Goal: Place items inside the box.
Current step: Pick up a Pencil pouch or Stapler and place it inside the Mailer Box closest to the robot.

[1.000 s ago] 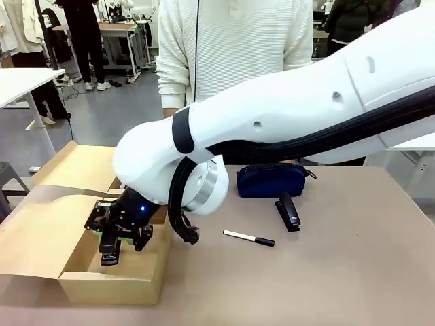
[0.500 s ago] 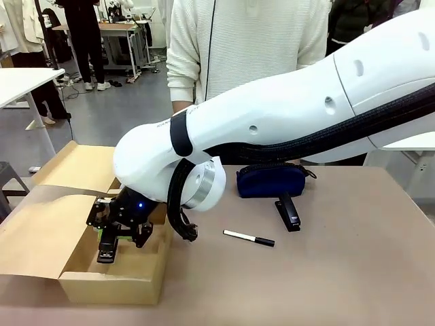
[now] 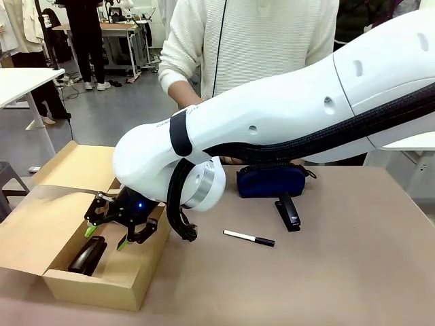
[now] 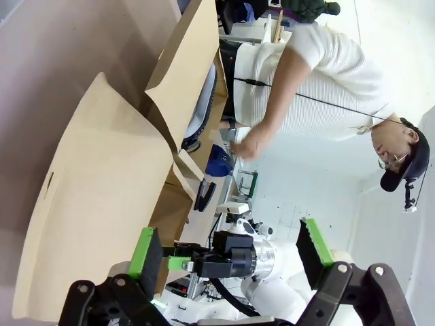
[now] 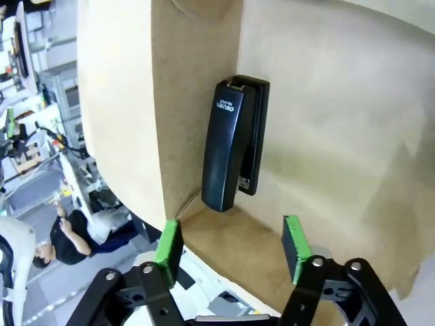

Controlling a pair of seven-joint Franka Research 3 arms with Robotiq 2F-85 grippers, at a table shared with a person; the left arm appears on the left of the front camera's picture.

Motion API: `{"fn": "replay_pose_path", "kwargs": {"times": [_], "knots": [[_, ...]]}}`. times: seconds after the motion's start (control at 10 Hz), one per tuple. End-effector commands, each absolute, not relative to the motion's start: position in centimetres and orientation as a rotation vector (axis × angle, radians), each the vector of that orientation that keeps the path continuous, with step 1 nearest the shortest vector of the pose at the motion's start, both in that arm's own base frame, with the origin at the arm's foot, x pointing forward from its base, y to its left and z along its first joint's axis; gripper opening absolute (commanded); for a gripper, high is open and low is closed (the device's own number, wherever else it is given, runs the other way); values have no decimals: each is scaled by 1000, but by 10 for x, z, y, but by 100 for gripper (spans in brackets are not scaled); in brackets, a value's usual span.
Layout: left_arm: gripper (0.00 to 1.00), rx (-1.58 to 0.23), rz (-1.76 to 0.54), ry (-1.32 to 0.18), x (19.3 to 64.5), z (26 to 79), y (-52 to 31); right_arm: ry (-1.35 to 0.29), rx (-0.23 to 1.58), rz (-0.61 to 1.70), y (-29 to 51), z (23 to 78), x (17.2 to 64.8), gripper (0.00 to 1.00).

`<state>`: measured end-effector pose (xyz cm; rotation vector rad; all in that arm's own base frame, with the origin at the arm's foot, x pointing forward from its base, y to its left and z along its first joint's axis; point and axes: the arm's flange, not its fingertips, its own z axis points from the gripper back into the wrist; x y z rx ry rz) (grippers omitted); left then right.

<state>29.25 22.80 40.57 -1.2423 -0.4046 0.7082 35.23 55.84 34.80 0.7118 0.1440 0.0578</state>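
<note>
In the lower left of the front view, a brown cardboard box (image 3: 95,293) stands on the tan table (image 3: 340,272) with its flaps folded out. A black stapler (image 3: 87,256) lies flat on the box floor, near the left end. Just above it and a little to its right hangs the right gripper (image 3: 107,238), jaws spread wide and holding nothing, with its green pads (image 3: 90,231) clear of the stapler. The white right arm (image 3: 285,115) runs from there to the upper right corner.

Right of the box, at mid-frame, a white marker with a black cap (image 3: 249,238) lies on the table. Above it sits a navy zip pouch (image 3: 272,180), and a second black stapler (image 3: 287,212) lies just below the pouch's right half. A person in a white ribbed sweater (image 3: 251,41) stands at top centre, behind the table.

In the right wrist view, the boxed stapler lies at centre frame along an inner wall of the box. It is beyond the two pads at the bottom, with bare cardboard between them and it.

In the left wrist view, the left gripper (image 4: 230,246) spans the bottom edge, wide open and empty. The box flaps fill the left side, and the person's hand (image 4: 248,140) is just beside the pouch at centre.
</note>
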Motion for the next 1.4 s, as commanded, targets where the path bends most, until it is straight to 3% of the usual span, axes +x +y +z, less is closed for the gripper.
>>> {"fn": "replay_pose_path", "kwargs": {"times": [0.0,0.7,0.9,1.3], "knots": [[100,-1243,684,-409,290,406,229,143,702,52,564,354,352,100],[100,-1243,684,-409,290,406,229,192,726,79,546,366,348,100],[100,-1243,684,-409,290,406,229,356,761,195,520,388,335,100],[100,-1243,684,-409,290,406,229,315,744,188,505,393,328,100]]}}
